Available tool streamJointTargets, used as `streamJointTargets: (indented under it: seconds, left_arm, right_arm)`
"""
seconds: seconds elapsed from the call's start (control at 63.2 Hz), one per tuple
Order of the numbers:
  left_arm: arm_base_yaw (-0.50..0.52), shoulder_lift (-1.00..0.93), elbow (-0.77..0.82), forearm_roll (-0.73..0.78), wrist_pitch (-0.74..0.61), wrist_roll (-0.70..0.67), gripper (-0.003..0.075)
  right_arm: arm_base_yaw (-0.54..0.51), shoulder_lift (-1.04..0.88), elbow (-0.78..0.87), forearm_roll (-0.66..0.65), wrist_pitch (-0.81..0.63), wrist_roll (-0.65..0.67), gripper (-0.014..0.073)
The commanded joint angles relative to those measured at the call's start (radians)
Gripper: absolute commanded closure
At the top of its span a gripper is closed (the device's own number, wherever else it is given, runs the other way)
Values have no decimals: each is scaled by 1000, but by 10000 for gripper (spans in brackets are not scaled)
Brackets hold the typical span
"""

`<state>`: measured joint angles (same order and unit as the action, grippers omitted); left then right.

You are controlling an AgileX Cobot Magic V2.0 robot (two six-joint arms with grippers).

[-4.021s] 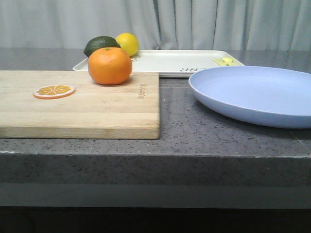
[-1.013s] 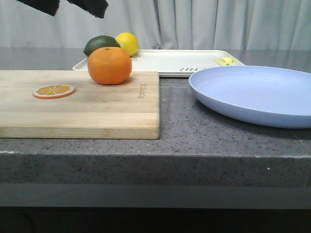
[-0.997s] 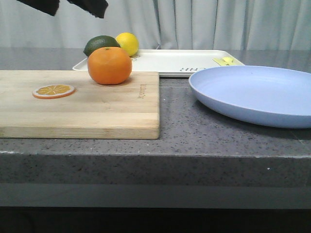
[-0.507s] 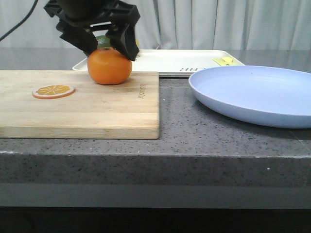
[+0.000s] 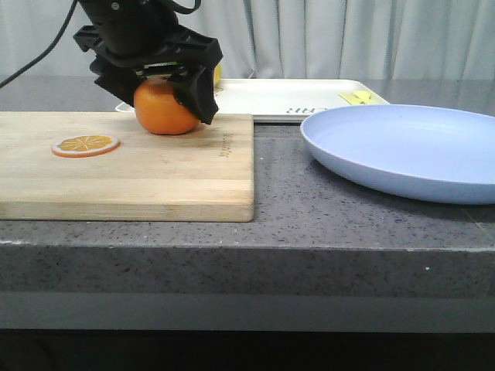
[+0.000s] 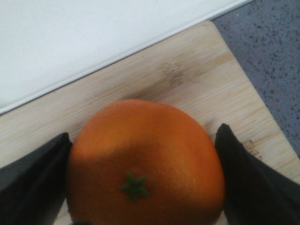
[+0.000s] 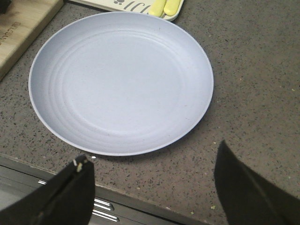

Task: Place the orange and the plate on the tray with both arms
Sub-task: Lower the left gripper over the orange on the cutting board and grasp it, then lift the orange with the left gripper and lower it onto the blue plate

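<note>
Fingers (image 6: 35, 178) of the left gripper (image 5: 158, 97) straddle the orange (image 6: 143, 161), parted; next they must close. Right fingers (image 7: 70, 192) hover spread above the plate (image 7: 121, 82).

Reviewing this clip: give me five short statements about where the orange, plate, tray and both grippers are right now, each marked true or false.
1. The orange sits on the cutting board. True.
2. The left gripper has its jaws on either side of the orange. True.
3. The plate is already on the tray. False: it rests on the counter, nearer the camera than the tray.
4. The right gripper is shut on the plate. False: its jaws are open, above the counter short of the plate's rim.
5. The orange slice lies on the plate. False: it is on the cutting board.
</note>
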<state>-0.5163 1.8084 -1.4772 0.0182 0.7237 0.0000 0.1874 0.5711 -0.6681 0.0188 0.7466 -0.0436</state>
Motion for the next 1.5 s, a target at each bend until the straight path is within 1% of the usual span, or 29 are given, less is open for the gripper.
streamJointTargets:
  seconds: [0.0, 0.142, 0.301, 0.364, 0.412, 0.554, 0.696, 0.791, 1.045, 1.171, 1.345, 1.393, 1.425, 1.472, 1.488]
  left_arm:
    - [-7, -49, -31, -2, -29, 0, 157]
    - [-7, -49, -31, -2, -29, 0, 164]
    - [-7, -49, -31, -18, -31, 0, 277]
    - [-9, -52, -34, -39, -31, 0, 305]
    - [-16, -54, -41, -43, -31, 0, 311]
    - [-66, -54, -92, -43, -23, 0, 311]
    - [-153, -43, -178, -43, -25, 0, 311]
    - [-228, 0, -262, -39, -27, 0, 310]
    - [-365, 154, -427, -37, -27, 0, 310]
    - [-398, 216, -483, -37, -29, 0, 310]
    - [-415, 273, -528, -37, -31, 0, 307]
    - [-415, 278, -530, -37, -33, 0, 281]
    - [-415, 280, -530, -37, -35, 0, 251]
    - [-415, 282, -530, -37, -41, 0, 192]
    - [-415, 282, -530, -37, -41, 0, 161]
  right_arm:
    - [1, 7, -36, 4, -59, -12, 50]
    - [1, 7, -36, 4, -58, -12, 50]
    - [1, 7, -36, 4, -55, -12, 50]
    - [1, 7, -36, 4, -53, -12, 50]
    - [1, 7, -36, 4, -52, -12, 50]
    - [1, 7, -36, 4, -50, -12, 50]
    - [1, 7, -36, 4, -50, -12, 50]
    - [1, 7, -36, 4, -50, -12, 50]
    - [1, 7, -36, 3, -50, -12, 50]
    - [1, 7, -36, 3, -50, -12, 50]
    - [1, 7, -36, 3, -50, -12, 50]
    - [1, 7, -36, 3, -50, -12, 50]
    - [1, 7, -36, 3, -50, -12, 50]
    - [1, 7, -36, 3, -50, -12, 50]
    - [1, 7, -36, 3, -50, -12, 50]
